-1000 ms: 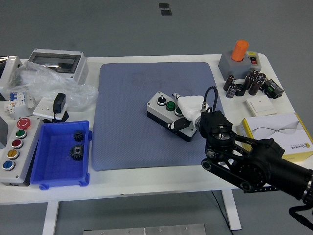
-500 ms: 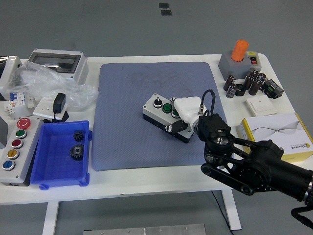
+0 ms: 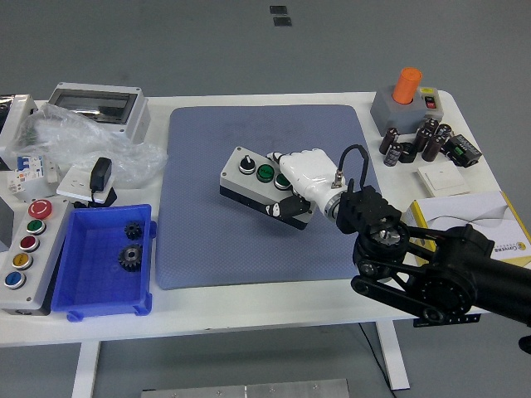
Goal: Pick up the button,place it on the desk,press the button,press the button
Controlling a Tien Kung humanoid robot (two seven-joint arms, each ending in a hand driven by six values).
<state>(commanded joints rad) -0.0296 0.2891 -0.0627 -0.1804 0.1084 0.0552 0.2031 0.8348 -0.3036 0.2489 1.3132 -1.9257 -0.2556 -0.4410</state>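
A grey button box [image 3: 249, 178] with a black base lies on the blue mat [image 3: 207, 232]. It carries a black-and-white knob, a green button and a third button hidden under my hand. My right hand [image 3: 292, 186], white-gloved on a black arm, is closed around the box's right end, fingers over its top and thumb at its front side. Whether the box is lifted off the mat or resting on it I cannot tell. My left arm is out of view.
A blue bin [image 3: 104, 265] with two black gears and a grey multi-button station [image 3: 25, 249] sit at the left. A clear-lidded box [image 3: 95, 108], plastic bags and a black adapter are at the back left. An orange-knobbed box [image 3: 404, 104], capacitors [image 3: 415, 143] and a yellow-white carton [image 3: 473, 228] are at the right.
My right hand has moved the button box left and a little farther from me across the mat. The arm has followed.
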